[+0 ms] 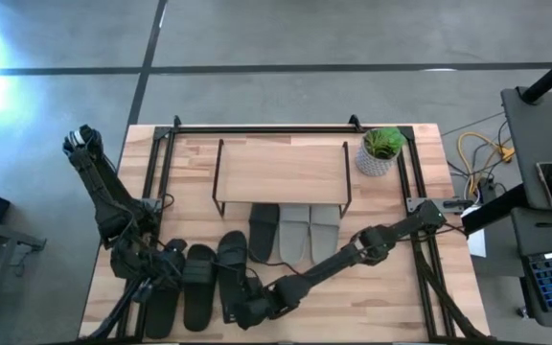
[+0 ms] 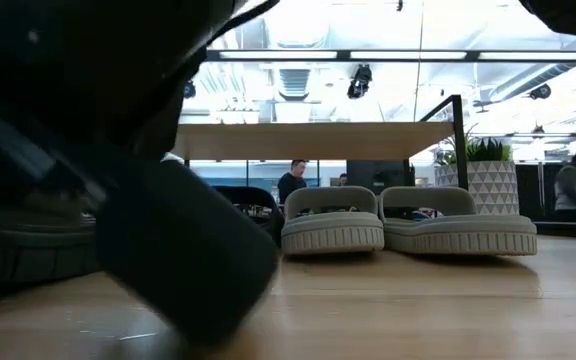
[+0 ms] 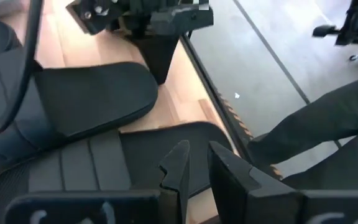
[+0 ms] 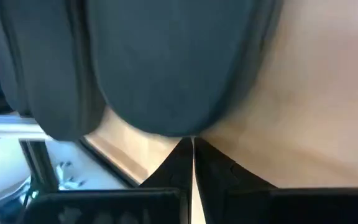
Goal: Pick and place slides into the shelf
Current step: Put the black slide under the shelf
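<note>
The right arm stretches low across the surface (image 1: 391,287), its claw (image 1: 241,313) pressed together at a black slide's (image 1: 233,273) near end. The left claw (image 1: 158,273), slightly apart, hovers over another black slide (image 1: 164,305) at the surface's left-front edge. Grey slides (image 1: 310,233) lie under the shelf (image 1: 281,171).

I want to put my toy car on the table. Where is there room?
The bare wood right of the grey slides, below the plant pot, is free. So is the table's strip left of the shelf. The front left is crowded: dark slides and both grippers.
</note>
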`<state>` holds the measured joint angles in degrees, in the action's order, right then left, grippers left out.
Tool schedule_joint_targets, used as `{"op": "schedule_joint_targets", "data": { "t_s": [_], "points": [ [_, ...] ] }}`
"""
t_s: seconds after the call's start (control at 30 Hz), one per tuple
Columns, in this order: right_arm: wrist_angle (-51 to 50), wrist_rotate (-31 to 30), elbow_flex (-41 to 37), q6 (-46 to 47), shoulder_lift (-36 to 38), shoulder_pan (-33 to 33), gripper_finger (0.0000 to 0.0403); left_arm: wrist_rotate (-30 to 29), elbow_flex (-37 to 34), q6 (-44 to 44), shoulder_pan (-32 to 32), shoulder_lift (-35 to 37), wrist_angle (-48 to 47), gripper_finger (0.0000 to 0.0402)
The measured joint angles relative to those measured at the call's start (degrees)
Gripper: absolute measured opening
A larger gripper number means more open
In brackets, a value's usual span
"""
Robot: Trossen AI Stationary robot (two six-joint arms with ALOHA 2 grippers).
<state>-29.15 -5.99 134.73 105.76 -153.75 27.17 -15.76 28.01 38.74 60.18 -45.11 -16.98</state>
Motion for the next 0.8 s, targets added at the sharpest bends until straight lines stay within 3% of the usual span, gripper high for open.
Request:
{"op": "schedule_joint_targets", "data": {
  "t_s": [0.4,0.8],
  "points": [
    [0.18,-2.93,0.27,-7.23,0.17,-7.44,0.0008,-0.75,0.02,2.95,1.02,-0.60,0.24,0.0042],
    [-7.67,-11.46,0.27,-3.56,1.34,-8.16,0.0008,-2.35,-0.15,5.73,3.41,-2.00,0.19,0.0042]
  ]
}}
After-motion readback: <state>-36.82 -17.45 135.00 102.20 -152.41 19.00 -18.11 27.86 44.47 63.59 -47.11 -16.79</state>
